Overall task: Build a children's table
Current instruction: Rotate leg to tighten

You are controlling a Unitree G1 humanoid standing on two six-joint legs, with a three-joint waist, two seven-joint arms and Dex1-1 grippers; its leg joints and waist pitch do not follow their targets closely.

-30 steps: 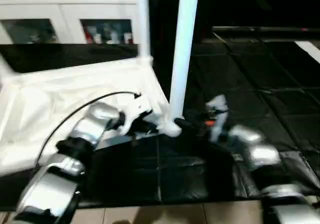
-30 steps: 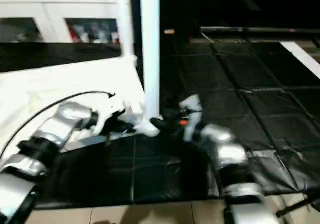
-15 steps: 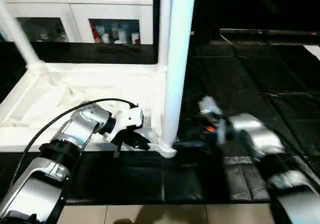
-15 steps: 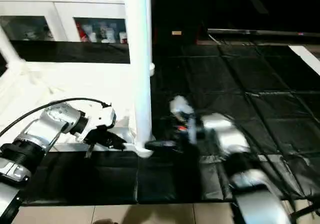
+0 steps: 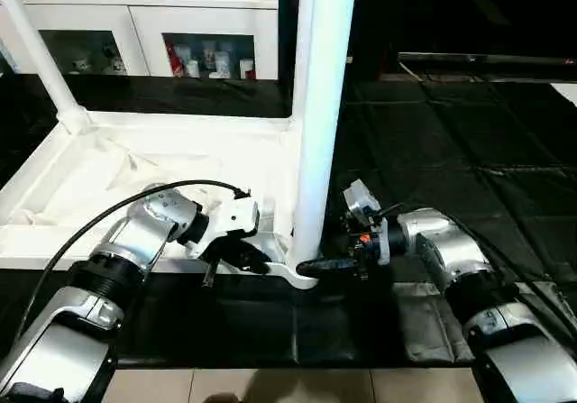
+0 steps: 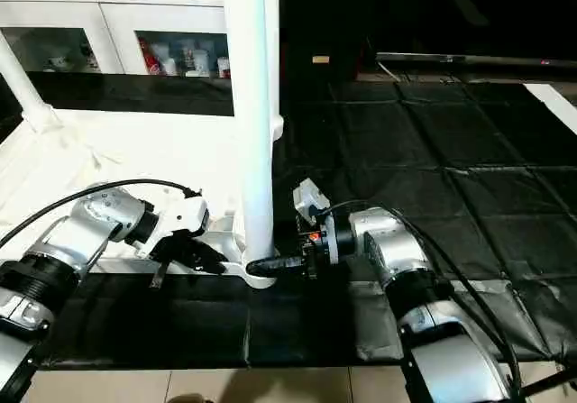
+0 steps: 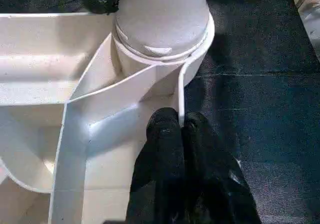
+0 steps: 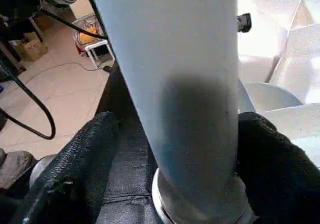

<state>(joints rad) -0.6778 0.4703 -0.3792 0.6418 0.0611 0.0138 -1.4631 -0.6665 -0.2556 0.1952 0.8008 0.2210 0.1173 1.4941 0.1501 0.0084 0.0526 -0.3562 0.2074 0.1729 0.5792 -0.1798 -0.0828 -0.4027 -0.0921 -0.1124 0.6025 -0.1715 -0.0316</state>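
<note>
The tabletop [image 5: 135, 173] lies upside down on the black mat [image 5: 451, 141], ribbed underside up, its near edge running along the front. A leg [image 5: 41, 56] stands in the far left corner socket. The left gripper [image 5: 245, 257] reaches to the near right corner; in the left wrist view its fingers [image 7: 165, 149] are pinched together on the thin rim wall beside the socket [image 7: 165, 48]. A second leg [image 5: 317, 105] stands upright in that socket, with another leg behind it at the far right corner. The right gripper [image 5: 317, 265] is at this leg's base; in the right wrist view its fingers [image 8: 80, 159] sit apart, one on each side of the tube, the jaws spread around it, and whether they press on it cannot be told.

To the right the mat lies open; behind the tabletop stands a cabinet [image 5: 135, 15] holding small items behind glass.

Half a second ago the right forearm sat further back and blurred; now it is closer to the leg, and the view has shifted slightly.
</note>
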